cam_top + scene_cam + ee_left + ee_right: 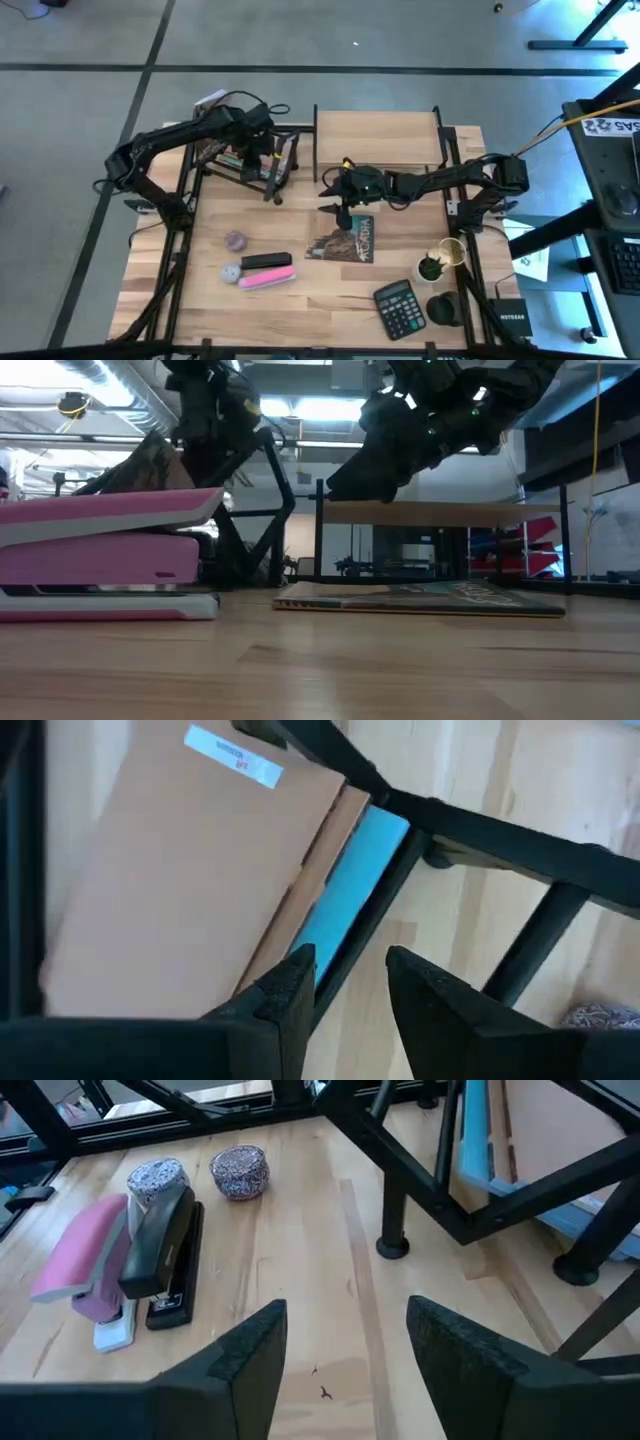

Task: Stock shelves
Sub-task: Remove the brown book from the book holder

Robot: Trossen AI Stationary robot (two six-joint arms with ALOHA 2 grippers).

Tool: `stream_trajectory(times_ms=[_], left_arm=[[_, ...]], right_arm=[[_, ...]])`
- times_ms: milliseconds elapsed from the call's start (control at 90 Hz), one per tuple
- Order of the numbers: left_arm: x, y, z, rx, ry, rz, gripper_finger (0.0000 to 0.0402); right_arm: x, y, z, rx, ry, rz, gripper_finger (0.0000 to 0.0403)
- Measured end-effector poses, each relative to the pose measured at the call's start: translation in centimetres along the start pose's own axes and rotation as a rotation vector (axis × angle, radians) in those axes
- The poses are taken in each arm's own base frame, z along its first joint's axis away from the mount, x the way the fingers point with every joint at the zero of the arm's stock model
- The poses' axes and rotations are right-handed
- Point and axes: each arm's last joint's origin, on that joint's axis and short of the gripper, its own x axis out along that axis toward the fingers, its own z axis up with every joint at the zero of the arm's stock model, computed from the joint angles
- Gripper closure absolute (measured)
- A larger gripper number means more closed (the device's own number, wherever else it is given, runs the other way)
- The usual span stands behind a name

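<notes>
from above, the left gripper is hanging over the low black rack at the table's far left, where books are leaning. the right gripper is hovering just behind the paperback lying flat mid-table, in front of the two-level wooden shelf. the book's long axis is running roughly left to right, tilted a little, and the right arm is clearly the nearer one, but i judge the coming move is the left arm's, at the rack. a pink stapler and a black stapler are lying to the book's left.

at table height, the paperback is lying flat before the shelf; both grippers are cut off at the top, their fingertips hard to make out.

the left wrist is showing fingers slightly parted and holding nothing, over a tan book and a blue book in the rack.

the right wrist is showing fingers spread wide and empty; the paperback itself is hidden here.
</notes>
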Motion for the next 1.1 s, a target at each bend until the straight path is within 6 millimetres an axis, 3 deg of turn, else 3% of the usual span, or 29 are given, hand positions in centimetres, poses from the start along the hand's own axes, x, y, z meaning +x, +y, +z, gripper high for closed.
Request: stream_trajectory(times_ms=[144, 333, 467, 778, 1100], left_arm=[[-0.4, 0.0, 0.0, 0.051, -0.026, 0.028, 0.0291], [2.6, 0.2, -0.4, 0.226, -0.018, 0.075, 0.0283], [4.3, 0.0, -1.0, 0.313, -0.009, 0.074, 0.0260], [6.1, -0.6, -2.2, 0.351, 0.025, 0.045, 0.0173], [7.5, -2.1, -1.1, 0.489, -0.016, 0.194, 0.0164]], right_arm=[[0.0, 0.0, 0.0, -0.001, -0.001, 0.000, 0.0208], [0.0, 0.0, 0.1, -0.002, -0.006, 0.000, 0.0208], [0.0, 0.0, 0.0, -0.001, -0.005, 0.001, 0.0208], [0.0, 0.0, 0.2, -0.018, -0.018, -0.003, 0.0208], [0.0, 0.0, 0.3, -0.022, -0.033, -0.002, 0.0208]])
